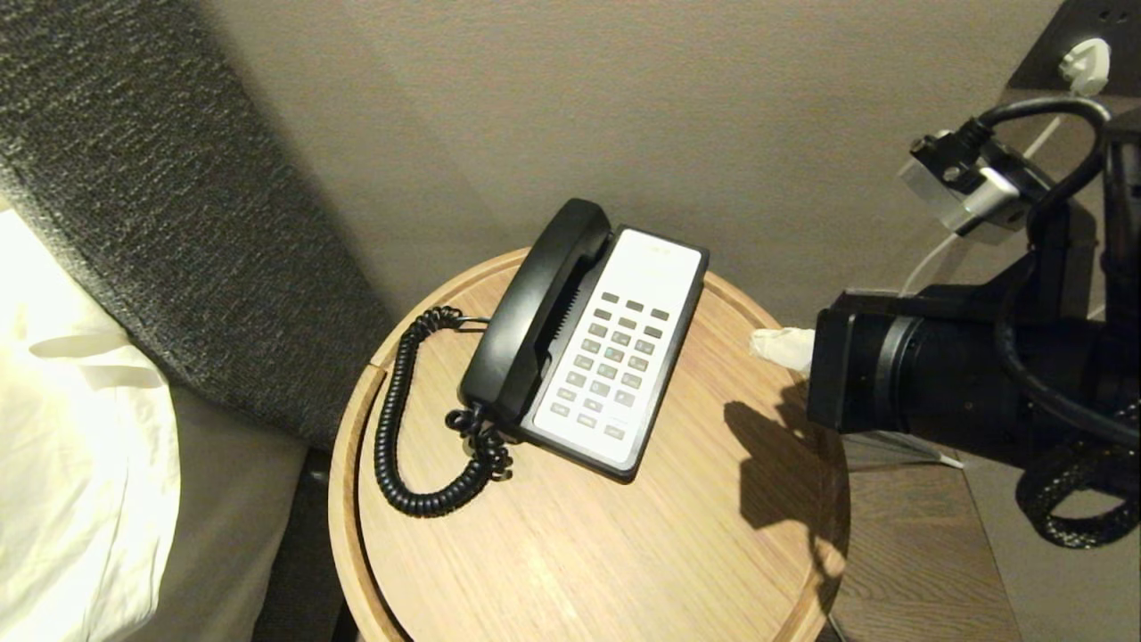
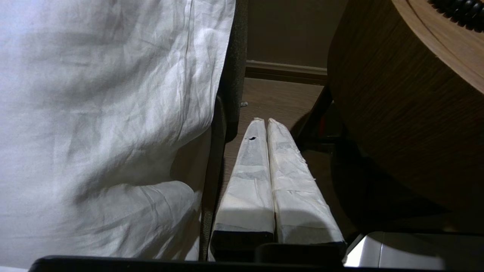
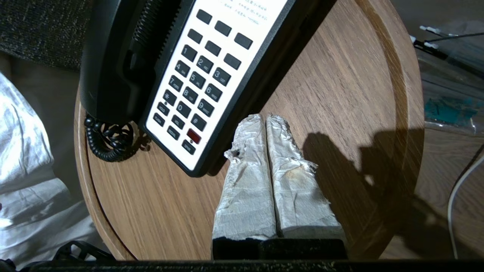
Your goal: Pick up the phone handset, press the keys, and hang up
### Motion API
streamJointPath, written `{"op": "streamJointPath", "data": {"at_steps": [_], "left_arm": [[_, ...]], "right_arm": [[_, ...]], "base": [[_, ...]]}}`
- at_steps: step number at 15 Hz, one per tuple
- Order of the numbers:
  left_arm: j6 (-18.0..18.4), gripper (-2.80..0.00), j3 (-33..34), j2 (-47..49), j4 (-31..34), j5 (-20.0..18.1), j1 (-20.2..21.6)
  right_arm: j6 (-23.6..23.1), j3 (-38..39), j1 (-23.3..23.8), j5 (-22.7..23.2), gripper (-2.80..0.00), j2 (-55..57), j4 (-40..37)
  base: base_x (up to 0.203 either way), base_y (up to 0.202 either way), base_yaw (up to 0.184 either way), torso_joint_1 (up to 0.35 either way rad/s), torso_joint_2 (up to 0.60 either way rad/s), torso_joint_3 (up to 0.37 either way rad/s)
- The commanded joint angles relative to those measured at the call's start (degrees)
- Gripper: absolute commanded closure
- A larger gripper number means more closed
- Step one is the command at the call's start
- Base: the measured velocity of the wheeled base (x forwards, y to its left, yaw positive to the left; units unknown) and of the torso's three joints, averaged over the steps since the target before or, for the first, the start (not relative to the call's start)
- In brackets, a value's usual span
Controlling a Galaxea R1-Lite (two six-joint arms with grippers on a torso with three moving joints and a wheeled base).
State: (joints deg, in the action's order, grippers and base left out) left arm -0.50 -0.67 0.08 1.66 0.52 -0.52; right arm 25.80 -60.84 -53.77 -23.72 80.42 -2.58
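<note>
Both white-wrapped fingers [image 3: 245,177] of the right gripper [image 3: 266,120] are pressed together with nothing between them. They hang over the round wooden table [image 1: 579,553], just beside the near right corner of the phone base [image 1: 615,348]. Their tips point toward the phone.

On the left gripper [image 2: 266,121], the fingers [image 2: 249,177] are pressed together too and hold nothing. This gripper is down low, between the white bed sheet [image 2: 102,113] and the side of the table, pointing at the floor.

Up on the table, the phone handset [image 1: 535,312] lies in its cradle on the left side of the base. Its long side runs along the base, with one end toward the wall and the other end toward the robot. A black curly cord [image 1: 401,428] comes from the near end and loops on the table to the left.
</note>
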Motion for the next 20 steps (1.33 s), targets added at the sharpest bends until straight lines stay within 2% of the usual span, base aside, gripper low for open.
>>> {"op": "streamJointPath", "data": {"at_steps": [1, 2, 6, 11, 13, 15, 16, 18, 20], "left_arm": [[0.9, 0.00, 1.1, -0.1, -2.3, -0.1, 0.0], [1.4, 0.00, 2.0, -0.1, -4.9, -0.3, 0.0], [3.4, 0.00, 2.7, -0.2, -6.3, -0.7, 0.0], [2.9, 0.00, 2.7, -0.1, -6.4, -0.6, 0.0], [2.9, 0.00, 2.7, -0.1, -6.4, -0.6, 0.0], [2.9, 0.00, 2.7, -0.1, -6.4, -0.6, 0.0], [2.9, 0.00, 2.7, -0.2, -6.4, -0.6, 0.0], [2.9, 0.00, 2.7, -0.1, -6.4, -0.6, 0.0], [2.9, 0.00, 2.7, -0.1, -6.4, -0.6, 0.0]], "right_arm": [[0.2, 1.6, 0.0, -0.3, 0.00, -0.7, 0.0], [0.2, 2.2, 0.0, -0.3, 0.00, -1.0, 0.0], [0.2, 5.7, 0.0, -0.3, 0.00, -4.6, -0.1], [0.8, 11.1, -0.1, -1.8, 0.00, -9.1, -0.3], [0.6, 11.8, -0.1, -4.4, 0.00, -12.8, -0.9], [0.6, 14.1, 0.1, -5.0, 0.00, -18.4, -2.6], [0.4, 16.1, 1.7, -4.9, 0.00, -21.4, -3.1], [-0.7, 19.7, 11.1, -3.2, 0.00, -27.3, -3.7], [-2.2, 23.1, 27.9, 3.4, 0.00, -36.4, -5.5]], "base": [[0.000, 0.000, 0.000, 0.000, 0.00, 0.000], [0.000, 0.000, 0.000, 0.000, 0.00, 0.000], [0.000, 0.000, 0.000, 0.000, 0.00, 0.000], [0.000, 0.000, 0.000, 0.000, 0.00, 0.000], [0.000, 0.000, 0.000, 0.000, 0.00, 0.000], [0.000, 0.000, 0.000, 0.000, 0.00, 0.000], [0.000, 0.000, 0.000, 0.000, 0.00, 0.000], [0.000, 0.000, 0.000, 0.000, 0.00, 0.000], [0.000, 0.000, 0.000, 0.000, 0.00, 0.000]]}}
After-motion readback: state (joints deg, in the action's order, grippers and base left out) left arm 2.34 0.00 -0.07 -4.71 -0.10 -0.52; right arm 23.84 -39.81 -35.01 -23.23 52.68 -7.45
